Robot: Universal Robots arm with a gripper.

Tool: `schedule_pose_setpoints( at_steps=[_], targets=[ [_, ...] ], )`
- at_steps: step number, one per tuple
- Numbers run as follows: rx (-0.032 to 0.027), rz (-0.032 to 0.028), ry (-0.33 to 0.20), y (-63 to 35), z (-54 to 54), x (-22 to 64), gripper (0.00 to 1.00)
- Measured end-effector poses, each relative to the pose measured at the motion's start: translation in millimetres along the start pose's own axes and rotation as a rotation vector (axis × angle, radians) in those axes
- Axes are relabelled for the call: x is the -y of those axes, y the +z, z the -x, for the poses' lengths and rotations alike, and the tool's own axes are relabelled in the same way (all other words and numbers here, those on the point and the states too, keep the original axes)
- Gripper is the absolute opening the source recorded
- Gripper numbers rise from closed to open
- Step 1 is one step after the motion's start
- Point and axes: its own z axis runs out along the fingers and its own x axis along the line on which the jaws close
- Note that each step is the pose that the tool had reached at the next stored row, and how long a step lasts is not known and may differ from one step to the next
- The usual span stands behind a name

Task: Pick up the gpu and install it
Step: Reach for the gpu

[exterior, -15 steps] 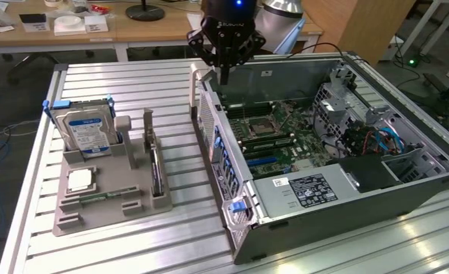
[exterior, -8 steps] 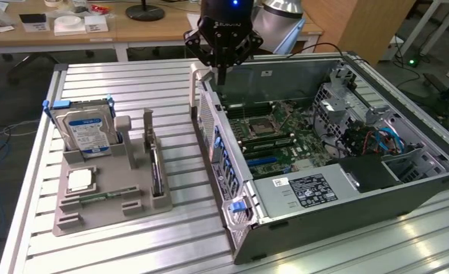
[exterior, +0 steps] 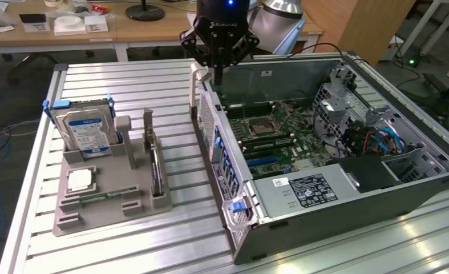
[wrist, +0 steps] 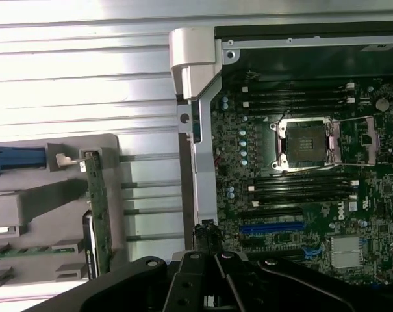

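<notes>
Pincer [exterior: 218, 77] is clenched with nothing in it, hanging over the far corner of the open case [exterior: 407, 188], right by the pale latch [exterior: 199, 74] on the case wall. The gpu [exterior: 155, 165] is nowhere near it: it's standing on edge in the grey holder [exterior: 110, 214] out on the counter [exterior: 133, 80], on the exterior view's left of the case. From the wrist view you get the gpu [wrist: 97, 208] as a thin green strip in the holder [wrist: 53, 214], well apart from the pincer [wrist: 206, 244]. Stuff crowding it: a hard drive [exterior: 87, 131] upright in the holder's far slot, a cpu [exterior: 80, 180] lying flat, and a memory stick [exterior: 102, 197] near the front, plus the holder's posts hugging both ends of the card. Between the gpu and the motherboard [exterior: 270, 131] stands the perforated case wall [exterior: 220, 154] with blue tabs. On the board [wrist: 300, 195] there's an empty socket [wrist: 304, 144], dark ram slots on either side of it, and a blue slot [wrist: 274, 229] further along. A grey power supply [exterior: 308, 188] sits at the near end of the case, with drive cages and blue cables on the exterior view's right.
</notes>
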Motion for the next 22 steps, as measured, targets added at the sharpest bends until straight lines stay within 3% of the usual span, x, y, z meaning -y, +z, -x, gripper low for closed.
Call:
schedule_pose_setpoints(
  at_steps=[22],
  targets=[
    [0.0, 0.0, 0.0, -0.4, -15.5, 1.4, 0.11]
  ],
)
